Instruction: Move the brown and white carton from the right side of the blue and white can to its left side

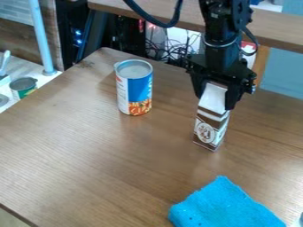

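Observation:
The black gripper [216, 96] hangs down at the right of the camera view, its two fingers on either side of the top of a small brown and white carton [211, 129]. Shut on that carton, it holds it upright with a slight tilt; whether the carton's base touches the wood cannot be told. To the left, apart from the gripper, a blue and white can [135, 88] with an orange lower band stands upright on the table [89, 146]. A bright blue cloth [225, 206] lies near the front edge.
At the far left, a green-labelled can [24, 87] stands on a light surface beside a pale blue pole [42, 40]. Behind the table are black cables [172, 48] and a raised wooden ledge [275, 29].

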`<act>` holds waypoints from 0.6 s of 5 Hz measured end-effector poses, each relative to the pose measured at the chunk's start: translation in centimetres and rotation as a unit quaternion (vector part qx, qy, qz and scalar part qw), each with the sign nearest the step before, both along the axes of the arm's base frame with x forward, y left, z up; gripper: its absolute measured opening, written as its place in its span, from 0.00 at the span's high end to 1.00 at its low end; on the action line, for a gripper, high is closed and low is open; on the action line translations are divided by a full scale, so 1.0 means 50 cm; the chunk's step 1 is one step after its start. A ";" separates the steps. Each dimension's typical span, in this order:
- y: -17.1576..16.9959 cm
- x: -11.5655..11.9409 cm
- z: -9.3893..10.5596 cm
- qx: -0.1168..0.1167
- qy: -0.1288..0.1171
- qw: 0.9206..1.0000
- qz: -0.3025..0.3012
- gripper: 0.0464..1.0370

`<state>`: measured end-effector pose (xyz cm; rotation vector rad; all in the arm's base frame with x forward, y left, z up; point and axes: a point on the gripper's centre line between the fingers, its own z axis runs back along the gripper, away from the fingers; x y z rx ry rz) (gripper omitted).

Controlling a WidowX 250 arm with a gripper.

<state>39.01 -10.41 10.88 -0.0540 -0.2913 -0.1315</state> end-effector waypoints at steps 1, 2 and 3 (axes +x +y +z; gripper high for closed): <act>-0.003 -0.005 0.035 -0.016 -0.016 1.000 -0.003 0.22; 0.043 -0.021 0.077 -0.039 -0.039 0.998 0.027 0.22; 0.121 -0.068 0.118 -0.071 -0.054 0.993 0.082 0.22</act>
